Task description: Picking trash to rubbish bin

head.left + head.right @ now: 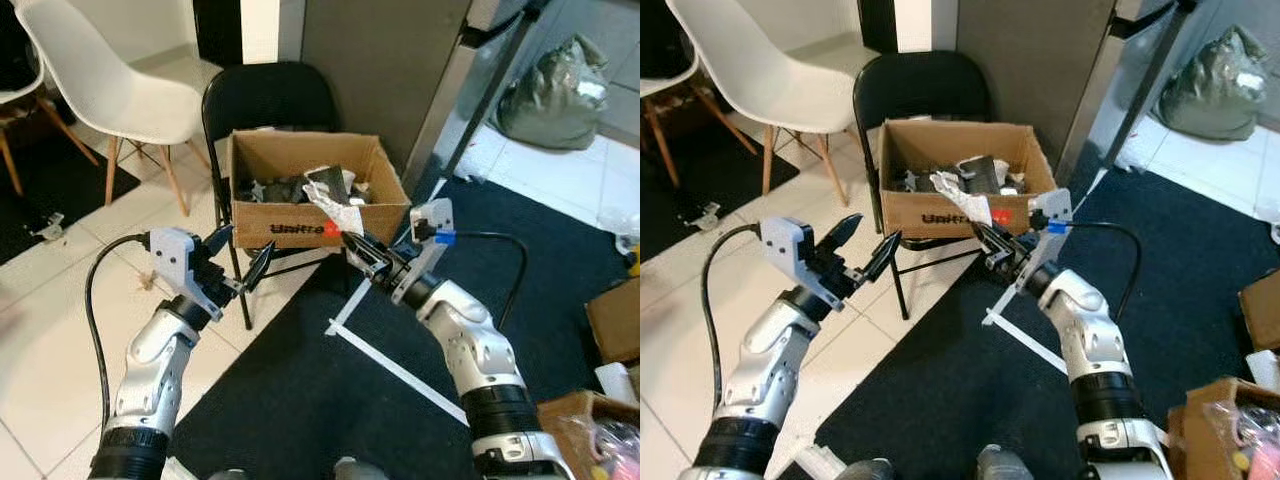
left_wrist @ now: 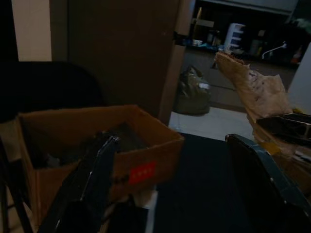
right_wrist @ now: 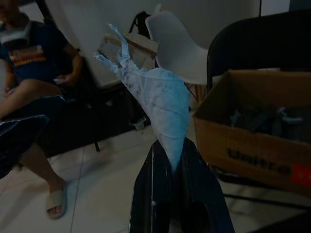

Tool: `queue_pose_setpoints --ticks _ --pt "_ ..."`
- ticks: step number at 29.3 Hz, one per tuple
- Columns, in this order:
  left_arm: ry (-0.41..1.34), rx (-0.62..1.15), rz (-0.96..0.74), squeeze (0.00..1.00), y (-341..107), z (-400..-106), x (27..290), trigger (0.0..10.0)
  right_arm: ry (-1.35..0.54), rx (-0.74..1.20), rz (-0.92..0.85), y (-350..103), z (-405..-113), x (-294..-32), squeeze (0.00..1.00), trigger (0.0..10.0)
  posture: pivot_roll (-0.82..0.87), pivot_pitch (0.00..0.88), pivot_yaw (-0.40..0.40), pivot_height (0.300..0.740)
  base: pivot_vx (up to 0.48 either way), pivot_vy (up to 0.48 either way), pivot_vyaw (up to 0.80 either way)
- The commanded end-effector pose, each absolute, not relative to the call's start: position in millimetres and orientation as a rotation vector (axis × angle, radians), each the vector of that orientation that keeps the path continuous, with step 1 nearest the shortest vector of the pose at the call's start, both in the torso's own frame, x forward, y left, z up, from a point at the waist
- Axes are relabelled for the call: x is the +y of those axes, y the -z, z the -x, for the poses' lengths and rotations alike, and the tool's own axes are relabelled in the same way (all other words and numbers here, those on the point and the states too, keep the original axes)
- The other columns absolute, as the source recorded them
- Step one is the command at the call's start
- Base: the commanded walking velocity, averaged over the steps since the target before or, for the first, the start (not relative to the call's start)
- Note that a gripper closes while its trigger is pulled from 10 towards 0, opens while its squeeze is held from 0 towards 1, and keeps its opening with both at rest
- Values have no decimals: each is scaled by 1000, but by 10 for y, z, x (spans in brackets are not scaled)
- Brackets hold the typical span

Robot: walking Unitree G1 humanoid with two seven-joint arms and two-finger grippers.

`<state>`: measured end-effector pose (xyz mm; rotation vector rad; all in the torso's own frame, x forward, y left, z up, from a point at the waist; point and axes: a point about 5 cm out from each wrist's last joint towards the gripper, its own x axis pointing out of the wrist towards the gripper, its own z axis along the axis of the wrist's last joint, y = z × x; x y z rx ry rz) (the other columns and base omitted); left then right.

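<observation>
I've got the right gripper [image 1: 358, 247] pinched shut on a crumpled piece of paper [image 1: 336, 208], holding it by its lower tail so the bulk of it stands up past the fingertips, and right now that paper sits just at the front wall of the cardboard box [image 1: 318, 192], overlapping the rim from where I'm looking. The box is serving as the rubbish bin here, parked on the seat of the black folding chair [image 1: 268, 100], which lifts its opening to about arm height, handy for me, no bending needed. There's already a jumble of dark scraps and pale wrappers inside it. My left gripper [image 1: 243, 265] hangs open and empty, fingers spread, off to the left of the box front and pointed toward it; I'm keeping it out of the drop path, ready if something slips. In the right wrist view the paper [image 3: 158, 102] rises straight from between the two black fingers, firm hold, nothing dangling loose. A person [image 3: 36, 82] sits in the background beyond it, well apart from my arms. By my reckoning the carry is nearly done: the paper needs to go up and over the box's front edge before I let go, otherwise it could catch the rim and fall to the black mat [image 1: 330, 400] below. A white chair [image 1: 110, 75] stands clear to the left.
</observation>
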<state>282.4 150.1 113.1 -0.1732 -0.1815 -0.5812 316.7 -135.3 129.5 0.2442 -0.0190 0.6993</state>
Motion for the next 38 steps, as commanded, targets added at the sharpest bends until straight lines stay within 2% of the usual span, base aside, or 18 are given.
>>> queue_pose_setpoints --ticks 1,38 --pt "599 -171 173 0 -1107 -2821 1466 10000 -692 -17 -231 -1296 -3175 -1388 0 10000 42 0 -52 740 368 0 0" --pt "604 -171 172 0 -1087 -2819 1460 10000 -692 -12 -233 -1272 -3174 -1388 0 10000 44 0 -56 740 452 0 0"
